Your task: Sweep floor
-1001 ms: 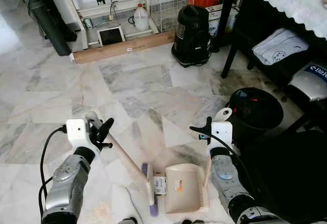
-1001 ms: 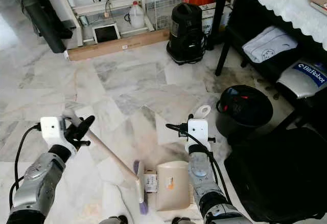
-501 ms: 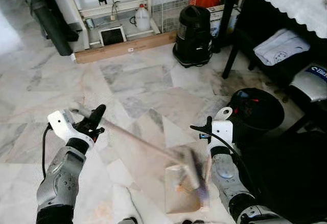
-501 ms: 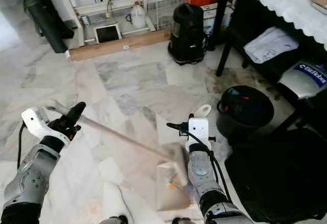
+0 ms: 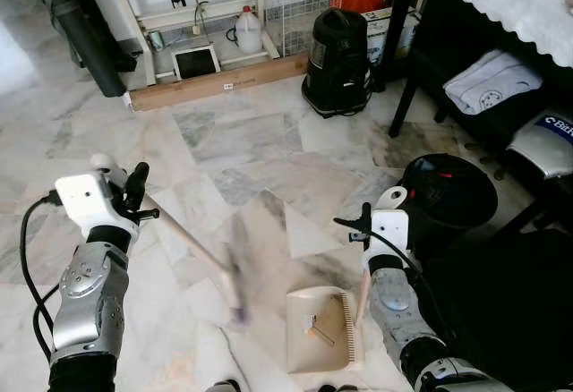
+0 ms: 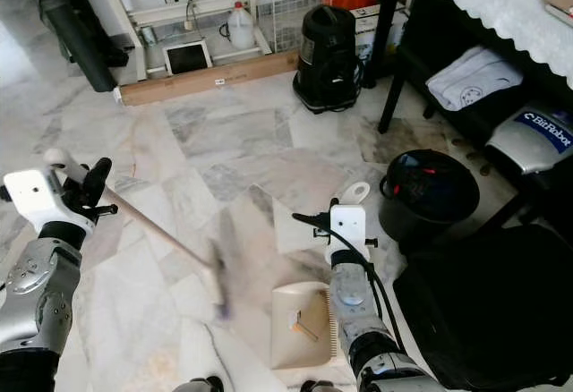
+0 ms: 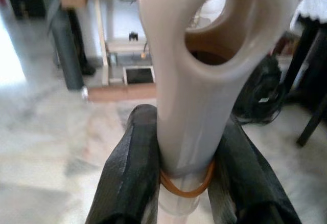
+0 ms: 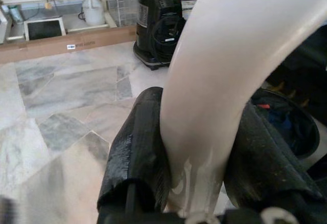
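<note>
Now the left gripper (image 5: 134, 197) is closed on the broom handle (image 5: 183, 242), and the blurred broom head (image 5: 235, 286) sits on the marble floor (image 5: 233, 141), just left of the dustpan (image 5: 318, 329). The right gripper (image 5: 363, 226) is clamped on the dustpan handle (image 8: 225, 75). A small piece of debris (image 5: 315, 328) lies in the pan. To sweep well, the pan lip probably needs to stay flat on the floor, with short low strokes toward it.

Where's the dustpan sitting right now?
The dustpan lies on the marble floor low in the head views, beside the right gripper, which clamps its handle; the brush head is just to its left.
</note>
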